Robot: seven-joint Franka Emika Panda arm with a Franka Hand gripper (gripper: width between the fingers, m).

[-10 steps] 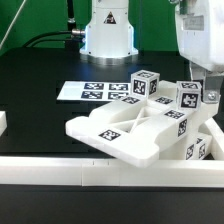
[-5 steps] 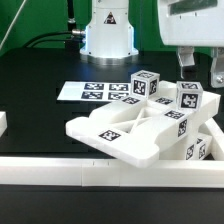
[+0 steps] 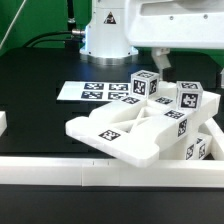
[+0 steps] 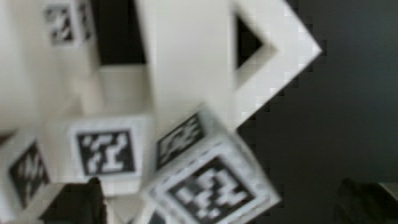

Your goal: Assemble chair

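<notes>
1. Since the earlier frames the arm has risen and swung toward the exterior view's left: a second ago its wrist hung low over the far right end of the chair, and now the white wrist housing shows near the top edge, with one finger reaching down to just behind the tagged cubes.
2. Nothing on the counter has shifted in that time; the chair lies as it did, and the marker board sits flat behind it in the same spot.
3. Jaws: they stand wide apart and hold nothing. In the wrist view only two dark blurred fingertips show at the picture's corners, with chair parts between and beyond them but not touched.
4. The chair rests on the black counter toward the exterior view's right, its X-braced panel tilted with the near edge low, just behind the long white rail along the front.
5. Tagged blocky legs stand up at the chair's far side.
6. Only the exterior view gives the robot's base, the marker board and the rail.
7. Only the wrist view looks down on the legs closely: tagged cube ends loom large and blurred, with pale struts running away over the dark counter.
</notes>
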